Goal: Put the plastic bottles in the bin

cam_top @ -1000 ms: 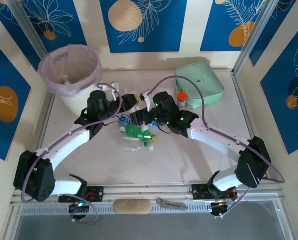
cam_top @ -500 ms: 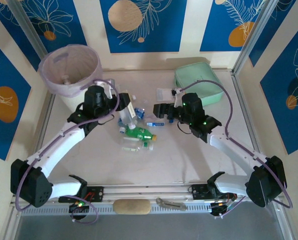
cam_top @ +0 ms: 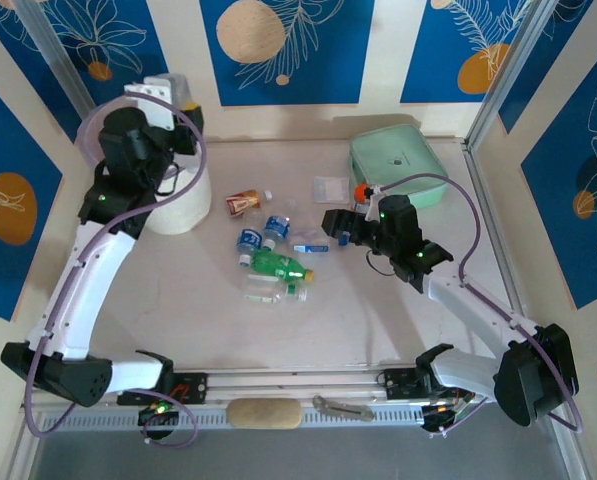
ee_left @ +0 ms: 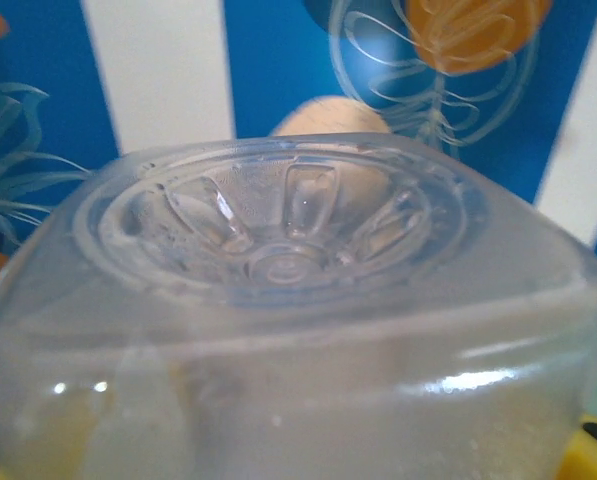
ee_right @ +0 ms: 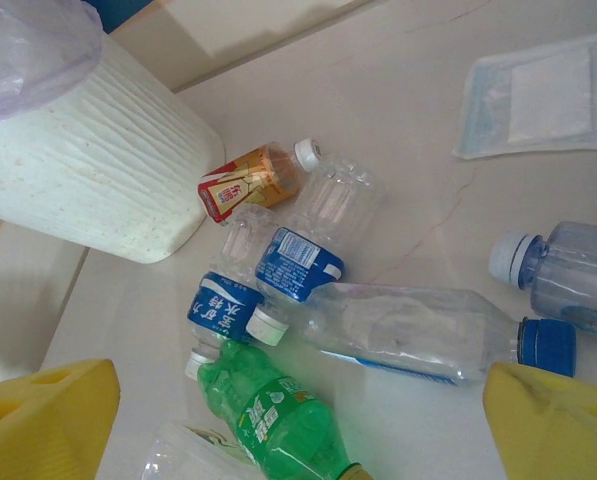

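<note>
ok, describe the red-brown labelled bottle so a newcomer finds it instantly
Find the white bin at the table's far-left corner. Just right of its base a small bottle lies on its side. It alone has a red-and-brown label; neighbours are blue-labelled or green.

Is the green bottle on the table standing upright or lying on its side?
Lying on its side. The green bottle stretches flat along the table, its label facing up.

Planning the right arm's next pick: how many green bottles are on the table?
1. The green bottle lies on its side in the cluster, beside a blue-labelled bottle. More could be hidden in the pile.
</note>
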